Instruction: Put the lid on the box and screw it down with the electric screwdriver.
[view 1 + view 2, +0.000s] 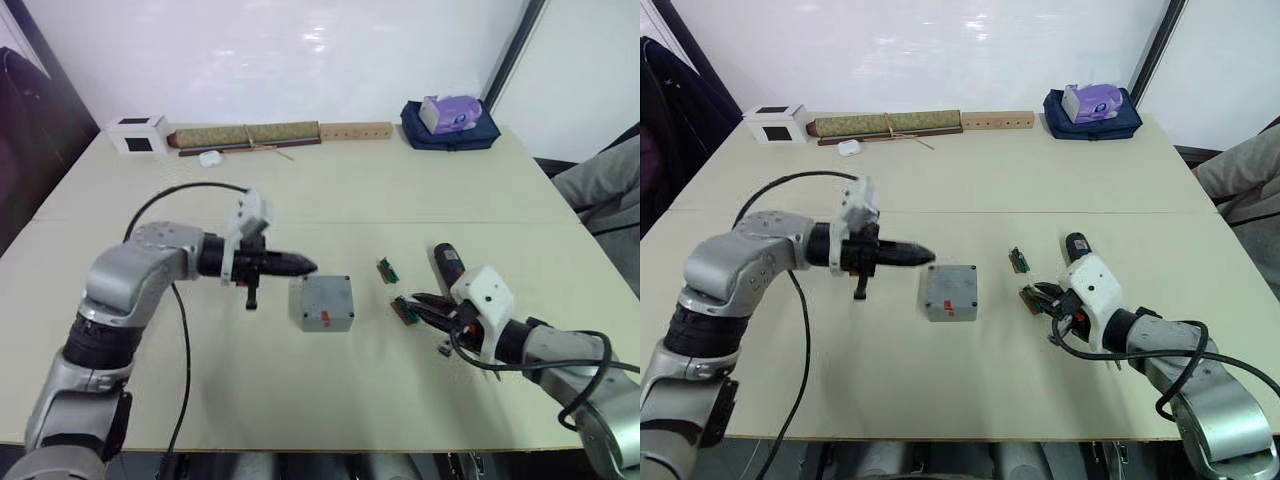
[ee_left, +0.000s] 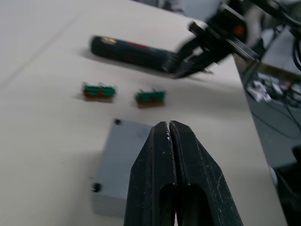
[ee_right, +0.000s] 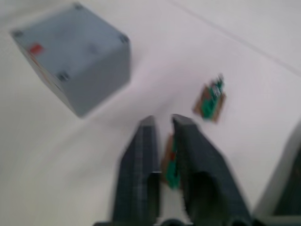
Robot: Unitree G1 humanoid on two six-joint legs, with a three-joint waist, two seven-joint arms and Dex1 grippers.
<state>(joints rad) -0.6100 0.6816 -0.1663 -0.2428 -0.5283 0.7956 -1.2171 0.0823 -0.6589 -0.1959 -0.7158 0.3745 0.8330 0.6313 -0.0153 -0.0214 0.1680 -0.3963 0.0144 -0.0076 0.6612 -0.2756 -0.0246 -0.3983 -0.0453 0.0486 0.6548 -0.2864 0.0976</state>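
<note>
The grey lid (image 1: 327, 298), with a tiny red mark on its top face, sits on the grey box (image 3: 106, 87) in the middle of the table. My left gripper (image 1: 312, 266) is shut with nothing in it, its tips hovering just over the box's left edge. The black electric screwdriver (image 1: 448, 262) with a red label lies flat on the table to the right. My right gripper (image 1: 415, 299) hangs next to the screwdriver's front end. Its fingers stand a narrow gap apart over a green circuit-board strip (image 3: 171, 165), holding nothing.
A second green strip (image 1: 387, 269) lies between box and screwdriver. Along the far edge are a white cube with a black face (image 1: 137, 134), a rolled mat (image 1: 245, 134), a wooden bar (image 1: 355, 130) and a blue bag with a purple pack (image 1: 450, 120). A person's sleeve (image 1: 610, 190) shows at right.
</note>
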